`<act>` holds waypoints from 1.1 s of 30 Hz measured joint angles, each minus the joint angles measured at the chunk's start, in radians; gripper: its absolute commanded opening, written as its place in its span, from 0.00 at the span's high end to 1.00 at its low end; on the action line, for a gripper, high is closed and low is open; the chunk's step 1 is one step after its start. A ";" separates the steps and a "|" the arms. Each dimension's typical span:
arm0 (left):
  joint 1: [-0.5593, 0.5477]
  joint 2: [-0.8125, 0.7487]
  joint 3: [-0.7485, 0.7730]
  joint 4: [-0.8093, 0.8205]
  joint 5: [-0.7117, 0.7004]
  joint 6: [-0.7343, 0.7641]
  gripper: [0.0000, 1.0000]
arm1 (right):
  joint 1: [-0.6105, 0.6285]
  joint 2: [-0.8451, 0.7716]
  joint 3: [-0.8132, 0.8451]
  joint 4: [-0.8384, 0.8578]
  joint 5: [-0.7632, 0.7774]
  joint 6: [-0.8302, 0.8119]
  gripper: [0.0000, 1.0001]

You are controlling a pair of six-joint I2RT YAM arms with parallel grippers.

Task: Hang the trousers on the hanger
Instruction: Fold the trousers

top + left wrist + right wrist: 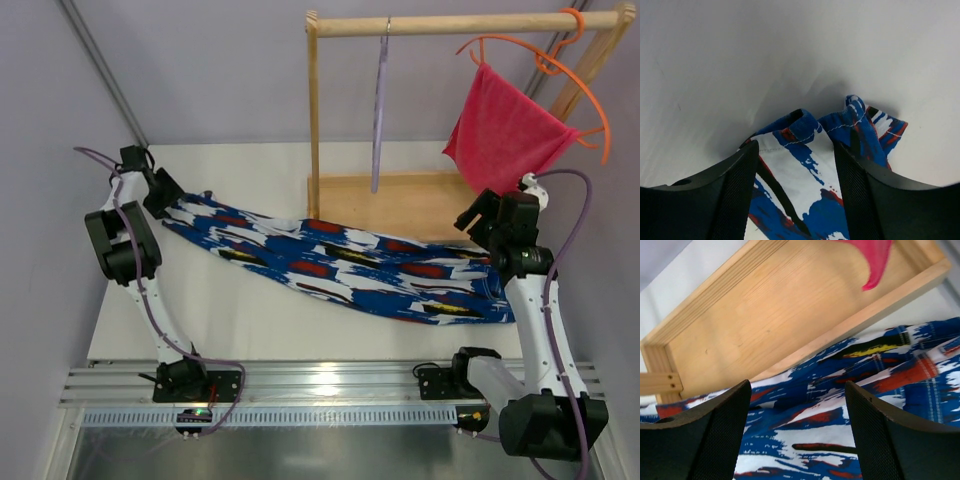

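The white table [250, 330] carries the trousers [340, 262], which lie flat. Their leg ends sit between my left fingers [735, 195] and their other end spreads under my right fingers [720, 435]. Just beyond my right fingers, the wooden rack base [780, 325] rests on the table against the fabric's edge.

wooden rack [400, 205]: far right of table [250, 325] | orange hanger [590, 100]: hooked on rack's top bar, right end | pink-red cloth [505, 135]: draped over it
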 measured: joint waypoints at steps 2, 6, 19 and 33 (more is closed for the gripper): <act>-0.006 0.027 0.025 -0.010 -0.005 0.002 0.48 | 0.047 -0.005 0.000 -0.008 0.003 0.000 0.22; -0.016 0.076 0.089 -0.068 -0.028 -0.003 0.91 | 0.077 -0.030 -0.029 0.004 0.004 0.003 0.22; -0.036 0.002 -0.002 -0.134 -0.229 -0.031 1.00 | 0.272 0.056 -0.190 0.059 -0.031 0.067 0.23; -0.023 -0.327 -0.314 -0.208 -0.441 -0.056 1.00 | 0.534 0.000 -0.290 0.044 0.017 0.171 0.24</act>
